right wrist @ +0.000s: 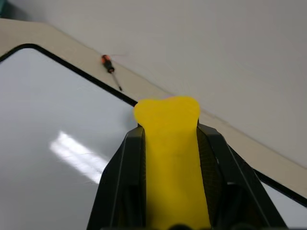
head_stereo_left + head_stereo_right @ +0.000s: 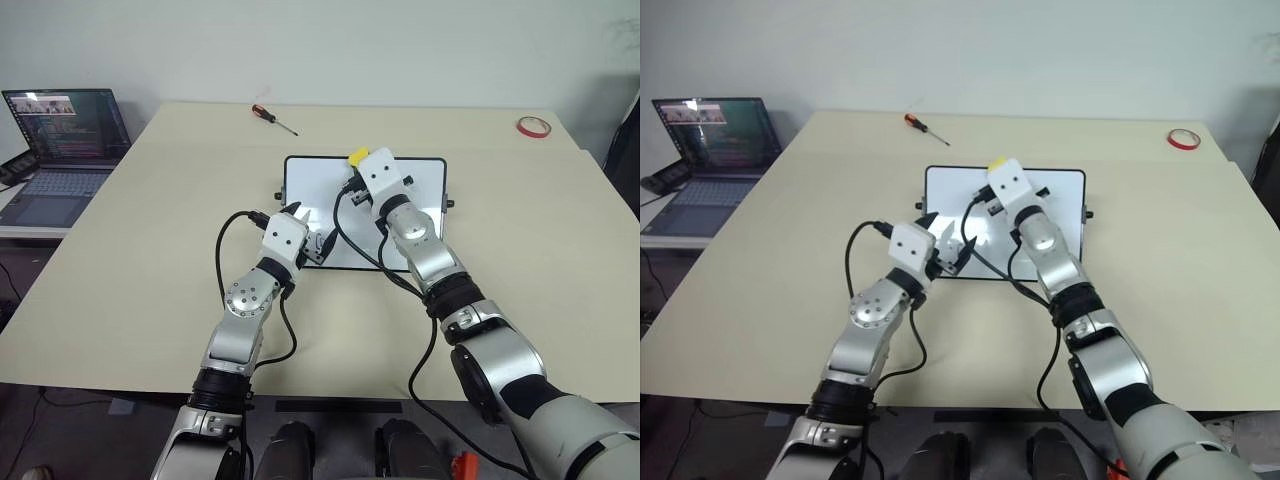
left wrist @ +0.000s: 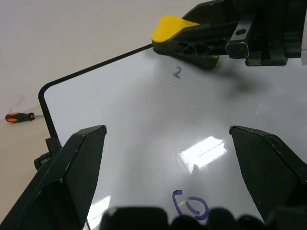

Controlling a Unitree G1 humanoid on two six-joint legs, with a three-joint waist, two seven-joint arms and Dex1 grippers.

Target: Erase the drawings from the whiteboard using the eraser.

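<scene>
Beige table (image 2: pixel 150 250) carries whiteboard (image 2: pixel 310 185); right fingers (image 1: pixel 168 143) clamp eraser (image 1: pixel 170 158), left fingers (image 3: pixel 86 163) spread, empty.

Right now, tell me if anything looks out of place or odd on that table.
Nothing stands out. The whiteboard sits square, propped at a tilt; a screwdriver and a red tape ring lie apart near the table's far edge.
</scene>
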